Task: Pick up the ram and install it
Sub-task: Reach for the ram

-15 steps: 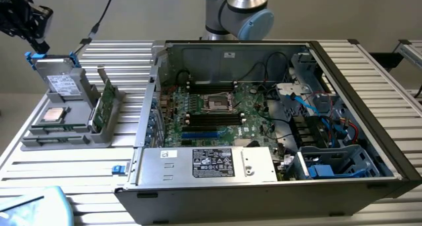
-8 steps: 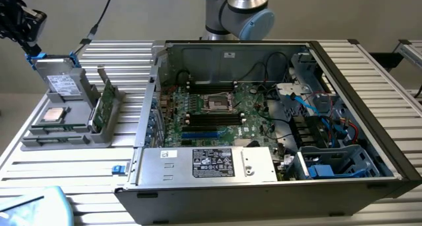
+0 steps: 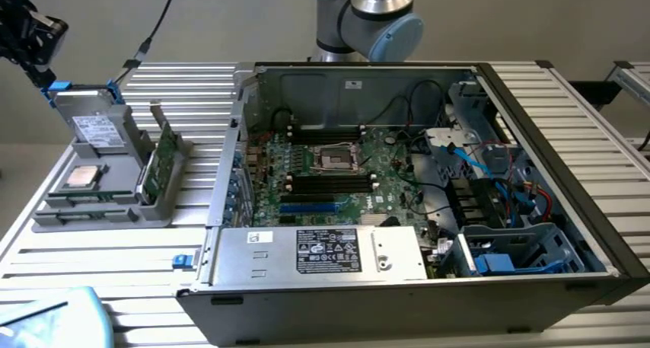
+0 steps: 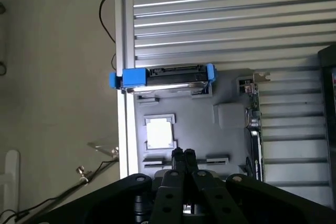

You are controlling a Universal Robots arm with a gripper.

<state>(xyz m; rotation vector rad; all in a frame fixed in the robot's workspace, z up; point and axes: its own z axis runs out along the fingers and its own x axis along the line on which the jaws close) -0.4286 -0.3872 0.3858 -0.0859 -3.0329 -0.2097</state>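
Black metal jaws of my gripper (image 4: 184,153) pressed together, nothing between them. I hover over grey plastic parts tray (image 4: 197,129). Long narrow green ram stick (image 3: 152,169) stands on edge in tray slot, on side opposite blue-tabbed drive, apart from me. Square silver-topped processor chip (image 4: 158,132) near my fingertips; grey boxy drive with blue tabs (image 4: 168,77) past it.
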